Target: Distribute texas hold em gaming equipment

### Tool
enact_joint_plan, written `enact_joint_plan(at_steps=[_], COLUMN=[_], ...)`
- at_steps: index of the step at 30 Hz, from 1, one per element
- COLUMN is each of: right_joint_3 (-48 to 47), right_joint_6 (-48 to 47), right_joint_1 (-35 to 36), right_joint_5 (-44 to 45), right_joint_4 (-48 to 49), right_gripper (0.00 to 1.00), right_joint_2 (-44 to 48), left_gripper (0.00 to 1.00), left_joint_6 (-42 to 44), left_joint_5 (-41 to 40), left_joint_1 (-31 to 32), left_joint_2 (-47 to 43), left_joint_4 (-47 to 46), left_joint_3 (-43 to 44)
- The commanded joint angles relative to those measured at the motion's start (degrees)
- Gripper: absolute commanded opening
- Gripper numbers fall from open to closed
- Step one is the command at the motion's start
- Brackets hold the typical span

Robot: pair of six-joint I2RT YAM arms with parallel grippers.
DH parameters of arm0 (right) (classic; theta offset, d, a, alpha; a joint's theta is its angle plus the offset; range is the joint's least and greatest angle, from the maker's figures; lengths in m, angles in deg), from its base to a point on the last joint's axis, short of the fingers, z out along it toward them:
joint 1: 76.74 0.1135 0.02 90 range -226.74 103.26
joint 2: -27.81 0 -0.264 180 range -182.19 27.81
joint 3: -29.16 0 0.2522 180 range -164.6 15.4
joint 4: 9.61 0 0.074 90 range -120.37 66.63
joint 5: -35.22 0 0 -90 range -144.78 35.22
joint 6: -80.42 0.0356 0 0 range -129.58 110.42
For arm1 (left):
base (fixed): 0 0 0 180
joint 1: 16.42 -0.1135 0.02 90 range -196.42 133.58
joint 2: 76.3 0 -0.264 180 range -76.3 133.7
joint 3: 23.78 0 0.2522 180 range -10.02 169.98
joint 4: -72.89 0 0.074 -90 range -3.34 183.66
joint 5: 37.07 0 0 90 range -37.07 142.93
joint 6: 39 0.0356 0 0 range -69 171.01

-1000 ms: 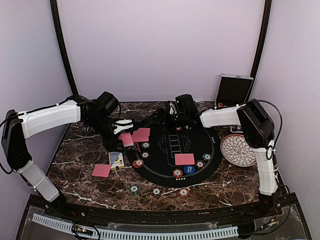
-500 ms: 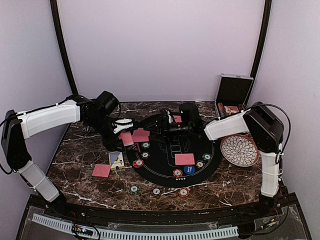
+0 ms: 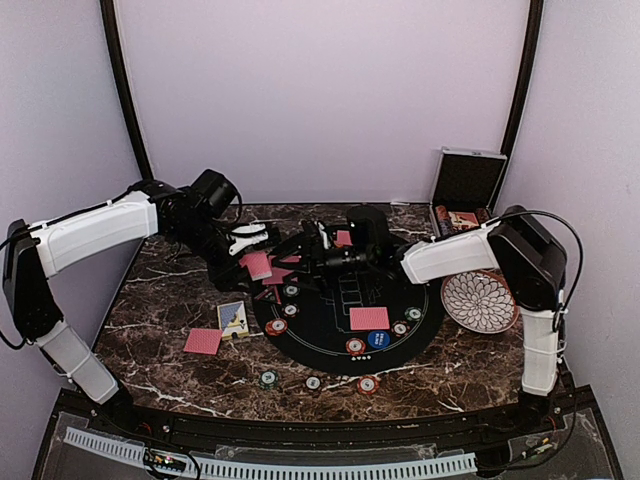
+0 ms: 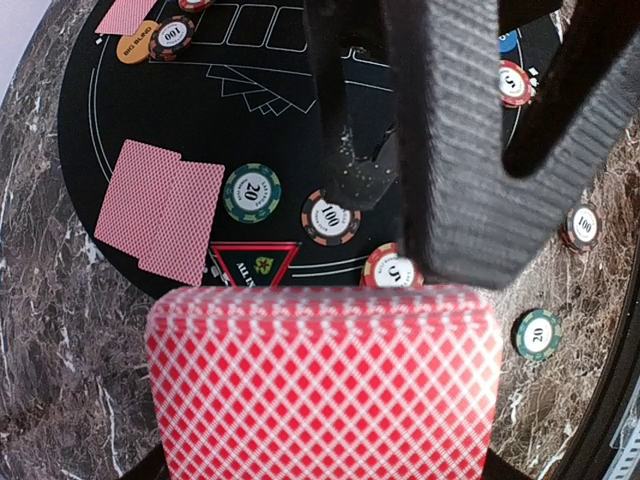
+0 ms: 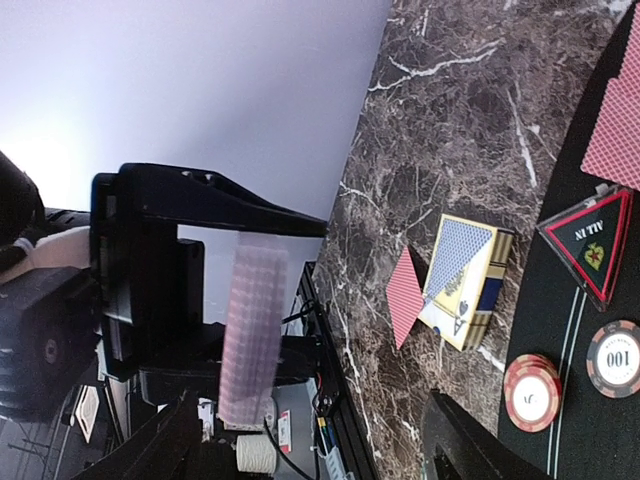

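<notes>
My left gripper (image 3: 252, 247) is shut on a deck of red-backed cards (image 3: 259, 265), which fills the lower left wrist view (image 4: 320, 385). My right gripper (image 3: 306, 252) reaches left over the black mat (image 3: 330, 335) and stands open just short of the deck; its black fingers (image 4: 455, 150) loom in the left wrist view. The right wrist view shows the deck (image 5: 250, 330) edge-on, ahead of the right gripper (image 5: 315, 450). Dealt cards (image 3: 369, 318) and a blue button (image 3: 377, 339) lie on the mat. Chips (image 3: 276, 326) sit on its rim, with more chips (image 3: 313, 383) on the marble.
A blue and yellow card box (image 3: 233, 319) and a single red card (image 3: 202, 341) lie left of the mat. A white patterned plate (image 3: 478, 300) sits at the right, with an open black case (image 3: 465, 185) behind it. An all-in triangle (image 5: 595, 240) lies on the mat's edge.
The right gripper has swung left across the mat toward the deck, and its jaws have narrowed a little. The left gripper has lifted the deck slightly toward it.
</notes>
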Motion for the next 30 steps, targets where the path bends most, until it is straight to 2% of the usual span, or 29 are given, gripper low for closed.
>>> enact_joint_plan(at_steps=[1, 30], right_joint_3=[-2.8, -16.8], right_joint_6=[-0.1, 4.0], right_joint_1=[1.2, 3.5], right_joint_5=[-1.1, -3.7], right_joint_4=[1.8, 0.3], right_gripper=[0.77, 0.74], right_joint_2=[0.3, -10.1], left_gripper=[0.0, 0.0], left_joint_6=[-0.1, -0.3], left_joint_5=[1.6, 3.7], left_joint_1=[0.1, 0.1], left_joint_2=[-0.1, 0.1], left_joint_4=[1.1, 1.4], left_joint_3=[2.2, 3.3])
